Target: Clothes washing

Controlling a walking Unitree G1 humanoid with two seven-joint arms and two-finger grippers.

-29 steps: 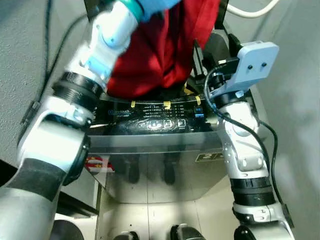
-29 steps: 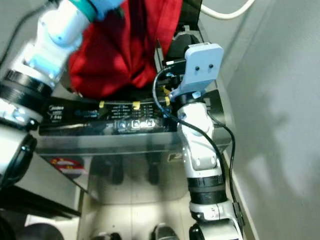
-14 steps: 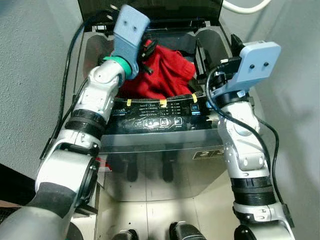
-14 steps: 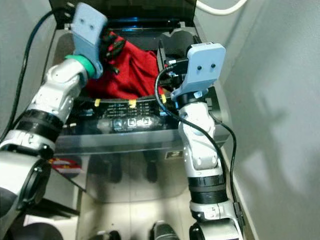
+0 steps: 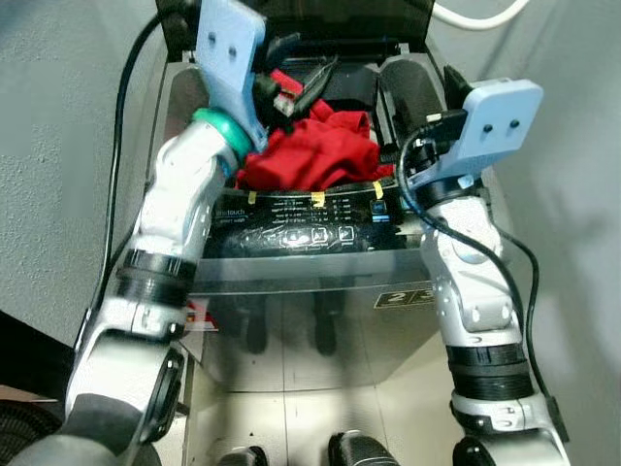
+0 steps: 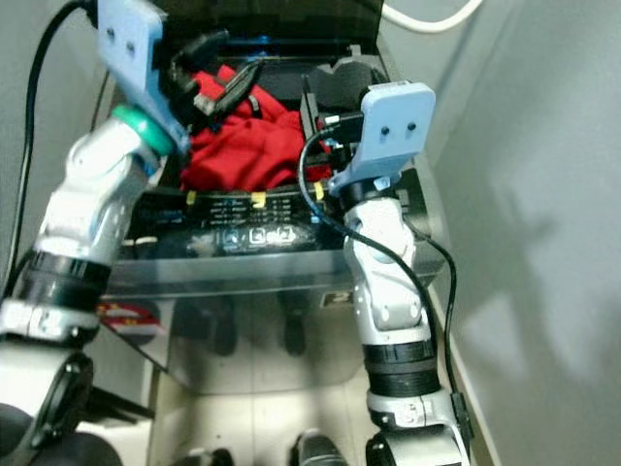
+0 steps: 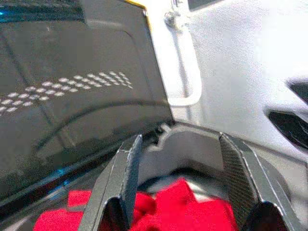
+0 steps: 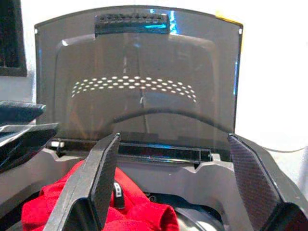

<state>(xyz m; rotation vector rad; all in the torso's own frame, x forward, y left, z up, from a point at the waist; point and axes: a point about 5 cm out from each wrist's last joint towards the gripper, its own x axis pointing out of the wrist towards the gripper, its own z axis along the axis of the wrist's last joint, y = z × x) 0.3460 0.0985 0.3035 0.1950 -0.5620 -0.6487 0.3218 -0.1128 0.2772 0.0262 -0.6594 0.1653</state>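
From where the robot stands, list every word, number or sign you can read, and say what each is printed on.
"touch": on the washing machine's black control panel, left end; only this fragment is clear.
"2": on the small dark sticker on the machine's front; what follows is hidden.
Panel button labels and the red sticker: too small and blurred to read.

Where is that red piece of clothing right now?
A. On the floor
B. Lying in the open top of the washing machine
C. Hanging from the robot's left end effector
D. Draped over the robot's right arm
B: the red clothing lies heaped in the washing machine opening, with the lid raised and the left end effector open above it.
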